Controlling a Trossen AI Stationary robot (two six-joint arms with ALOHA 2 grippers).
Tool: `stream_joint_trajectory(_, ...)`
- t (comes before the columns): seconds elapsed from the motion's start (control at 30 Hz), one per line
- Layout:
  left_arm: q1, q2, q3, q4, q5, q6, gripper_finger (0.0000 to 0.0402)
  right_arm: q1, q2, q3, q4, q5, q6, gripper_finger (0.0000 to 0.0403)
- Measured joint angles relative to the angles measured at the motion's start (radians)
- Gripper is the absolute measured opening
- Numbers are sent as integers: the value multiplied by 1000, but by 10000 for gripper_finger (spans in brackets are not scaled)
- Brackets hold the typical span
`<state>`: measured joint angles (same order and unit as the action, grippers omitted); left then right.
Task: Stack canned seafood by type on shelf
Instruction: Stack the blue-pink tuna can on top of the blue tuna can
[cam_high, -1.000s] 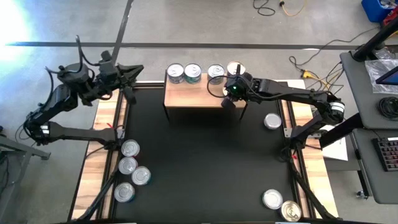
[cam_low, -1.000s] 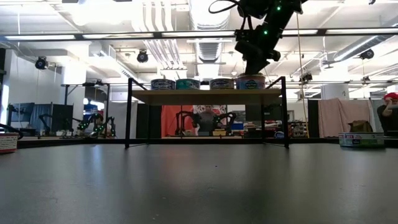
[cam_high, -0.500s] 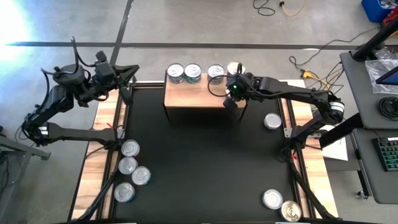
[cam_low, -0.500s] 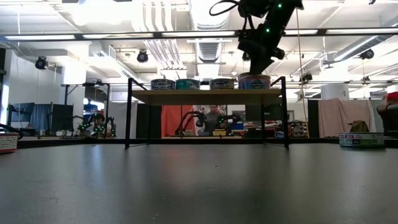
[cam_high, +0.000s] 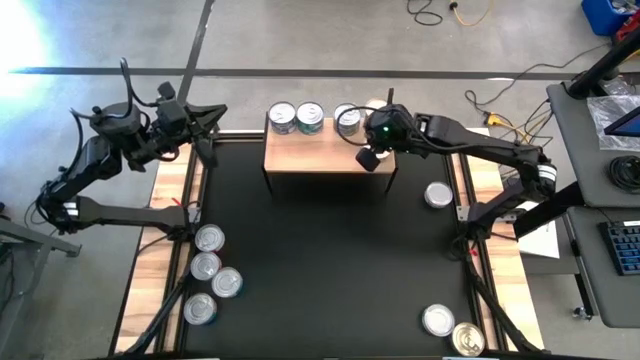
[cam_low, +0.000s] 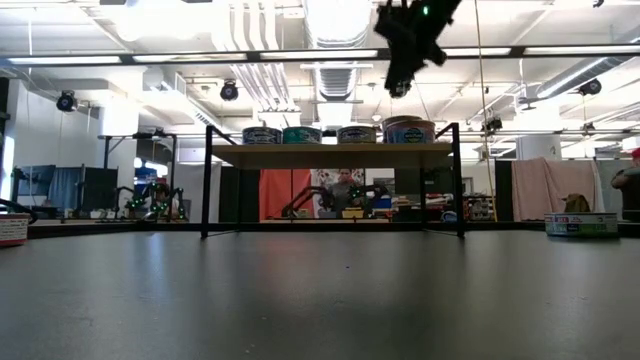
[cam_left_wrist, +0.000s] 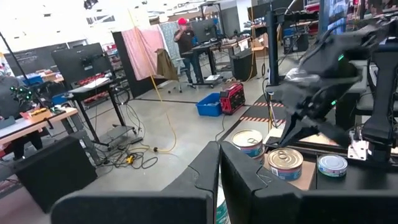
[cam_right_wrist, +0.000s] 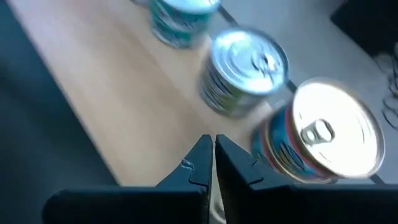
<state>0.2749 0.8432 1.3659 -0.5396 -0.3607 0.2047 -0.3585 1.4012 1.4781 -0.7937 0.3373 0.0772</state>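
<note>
- Four tins (cam_high: 297, 117) are seen in a row on the shelf (cam_high: 312, 152), just beyond the right gripper (cam_high: 368, 158), whose jaws are pressed together and empty above it.
- Seven tins (cam_high: 212, 276) are left on the mat (cam_high: 320, 270), well apart from both grippers.
- The left gripper (cam_high: 212, 112) is held closed, off to the shelf's side.

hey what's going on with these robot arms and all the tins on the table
The robot is sorting tins onto a small wooden shelf. Four tins stand in a row along its back edge. The right gripper, shut and empty, hangs above the shelf's right end. The left gripper waits shut off the table's far left corner. More tins lie on the black mat.
</note>
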Motion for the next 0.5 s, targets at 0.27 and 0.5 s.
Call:
stream_joint_trajectory(0.27,0,17,0,13,0,-4,0,137,-20,42,10,-50,90,13)
stream_joint_trajectory(0.5,0,35,0,10,0,4,0,291,-19,40,-234,-347,384,13)
